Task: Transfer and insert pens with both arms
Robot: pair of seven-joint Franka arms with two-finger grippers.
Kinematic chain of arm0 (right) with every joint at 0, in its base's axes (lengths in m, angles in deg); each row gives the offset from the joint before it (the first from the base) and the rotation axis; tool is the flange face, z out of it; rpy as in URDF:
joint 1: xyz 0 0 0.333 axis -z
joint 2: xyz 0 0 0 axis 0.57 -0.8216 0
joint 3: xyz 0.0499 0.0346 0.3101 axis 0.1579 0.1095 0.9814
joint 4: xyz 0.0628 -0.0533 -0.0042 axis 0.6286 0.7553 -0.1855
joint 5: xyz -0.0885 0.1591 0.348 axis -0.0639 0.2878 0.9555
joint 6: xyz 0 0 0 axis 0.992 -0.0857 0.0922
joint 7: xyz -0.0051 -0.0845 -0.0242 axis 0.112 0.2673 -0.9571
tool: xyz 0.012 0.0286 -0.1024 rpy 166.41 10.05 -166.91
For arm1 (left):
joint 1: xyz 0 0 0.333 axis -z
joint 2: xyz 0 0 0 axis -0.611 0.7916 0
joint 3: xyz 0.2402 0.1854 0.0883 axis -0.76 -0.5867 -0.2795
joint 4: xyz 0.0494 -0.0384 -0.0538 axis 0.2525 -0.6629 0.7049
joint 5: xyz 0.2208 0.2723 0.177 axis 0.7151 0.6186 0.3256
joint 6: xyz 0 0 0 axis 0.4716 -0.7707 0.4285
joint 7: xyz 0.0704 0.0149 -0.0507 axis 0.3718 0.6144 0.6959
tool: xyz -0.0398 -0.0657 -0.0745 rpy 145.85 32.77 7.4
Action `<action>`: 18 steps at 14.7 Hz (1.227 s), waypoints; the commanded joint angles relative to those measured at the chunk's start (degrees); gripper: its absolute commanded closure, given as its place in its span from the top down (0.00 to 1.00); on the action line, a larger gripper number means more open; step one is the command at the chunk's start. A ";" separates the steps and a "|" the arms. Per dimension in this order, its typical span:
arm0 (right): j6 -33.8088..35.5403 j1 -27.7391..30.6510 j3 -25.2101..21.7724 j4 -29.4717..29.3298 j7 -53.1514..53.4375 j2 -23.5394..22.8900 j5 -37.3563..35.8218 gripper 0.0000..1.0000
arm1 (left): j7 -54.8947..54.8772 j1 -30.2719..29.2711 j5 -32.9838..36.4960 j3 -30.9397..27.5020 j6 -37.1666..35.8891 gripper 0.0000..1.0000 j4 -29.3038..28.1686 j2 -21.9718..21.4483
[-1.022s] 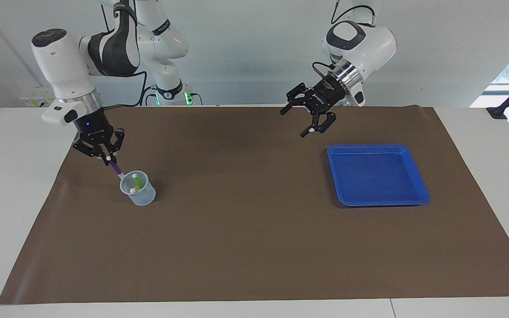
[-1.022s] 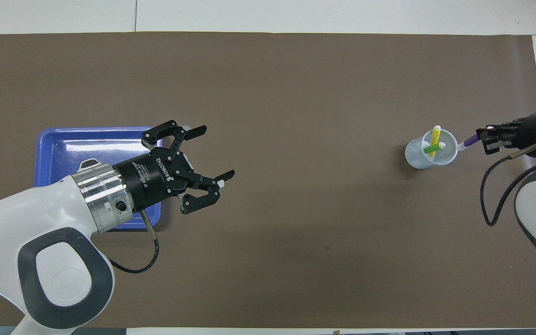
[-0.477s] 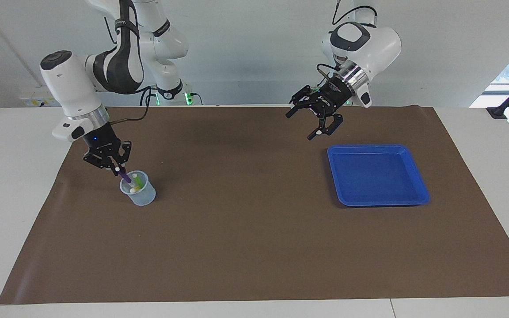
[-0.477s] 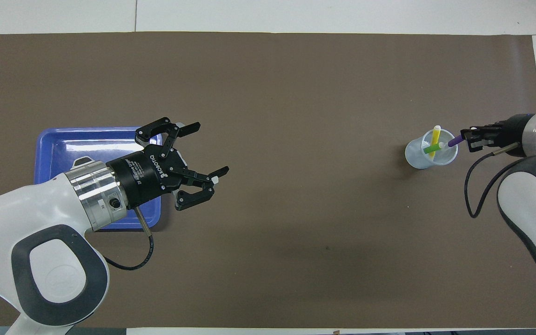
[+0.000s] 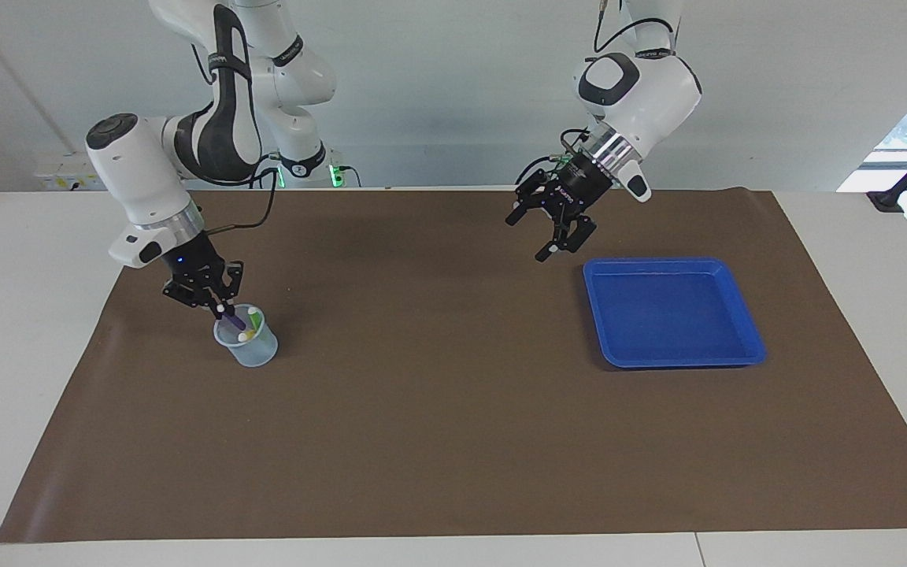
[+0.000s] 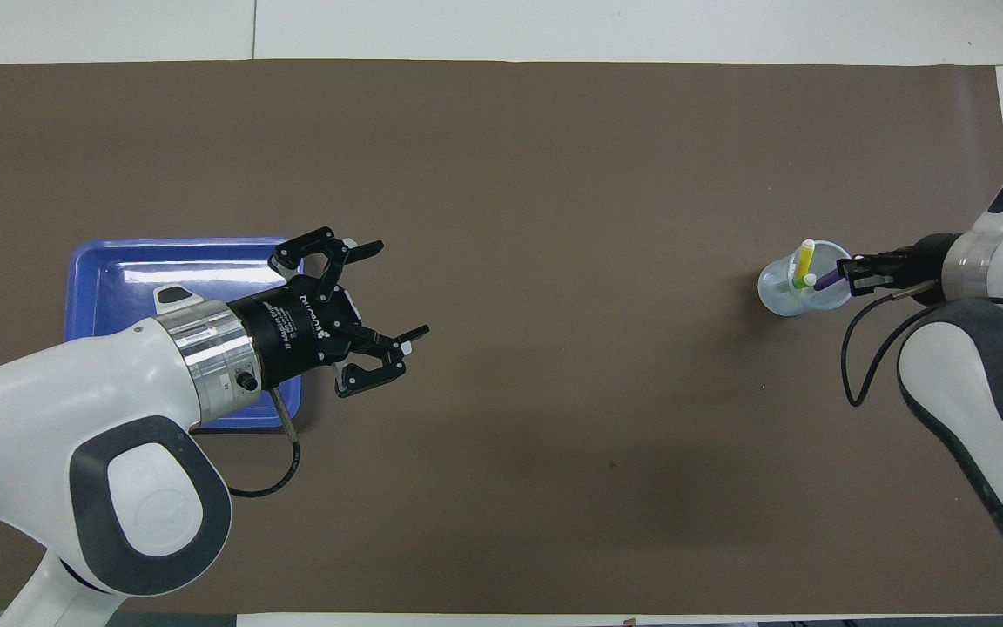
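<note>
The purple pen slants into the clear cup, its lower end already below the rim, its upper end pinched in the right gripper. The slant fits the arm's reach from the table's end: the pen goes in at the angle at which it is held. The green pen and yellow pen already stand in the cup, leaning on its wall, so by my reading this is the last insertion and only the release is left. The cup stands on the brown mat toward the right arm's end of the table.

The left gripper hangs over the mat just beside the blue tray, fingers spread and holding nothing; the left arm is moving. The tray, toward the left arm's end, holds no pens, which suggests that all three have left it.

In the overhead view the left gripper's body carries white lettering that looks like "ROBOTIQ", seen at a skew; the smaller line beside it is too fine to read.
</note>
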 commanded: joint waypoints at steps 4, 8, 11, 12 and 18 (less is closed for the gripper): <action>-7.02 0.16 -0.13 1.08 0.11 -1.15 0.93 0.00 | -8.92 -3.32 17.76 -5.52 -19.93 1.00 10.08 4.39; -7.02 0.07 -0.13 0.99 0.47 -1.15 0.93 0.73 | -24.04 -8.60 23.46 -7.10 -34.00 1.00 15.45 6.33; -6.76 0.07 -0.13 0.46 0.38 -1.41 0.84 0.90 | -39.22 -8.69 31.28 -10.18 -43.85 1.00 20.45 7.21; -6.76 0.07 -0.13 0.11 0.38 -1.59 0.84 1.00 | -45.54 -8.78 34.62 -10.27 -47.62 1.00 22.64 7.65; 5.24 0.16 -0.83 -8.57 6.42 -1.68 -3.62 1.00 | -79.31 -10.01 47.03 -11.77 -64.34 1.00 31.37 9.24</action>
